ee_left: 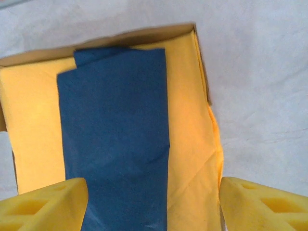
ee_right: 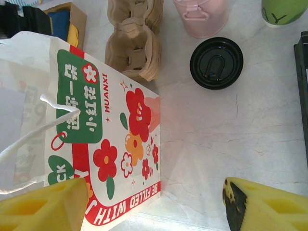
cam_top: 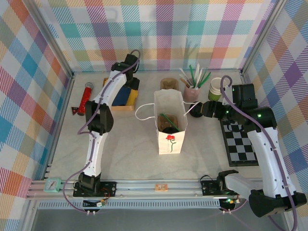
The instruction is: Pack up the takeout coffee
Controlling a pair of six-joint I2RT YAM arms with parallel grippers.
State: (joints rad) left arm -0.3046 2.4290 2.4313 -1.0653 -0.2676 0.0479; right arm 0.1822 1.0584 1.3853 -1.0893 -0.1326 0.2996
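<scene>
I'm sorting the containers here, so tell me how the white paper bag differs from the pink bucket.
The paper bag is white with a printed red flower; the pink bucket is plain pink. The bag's mouth is rectangular, with cord handles; the bucket's is round. The bag is clearly the larger of the two. Both stand upright and open on the table.
</scene>
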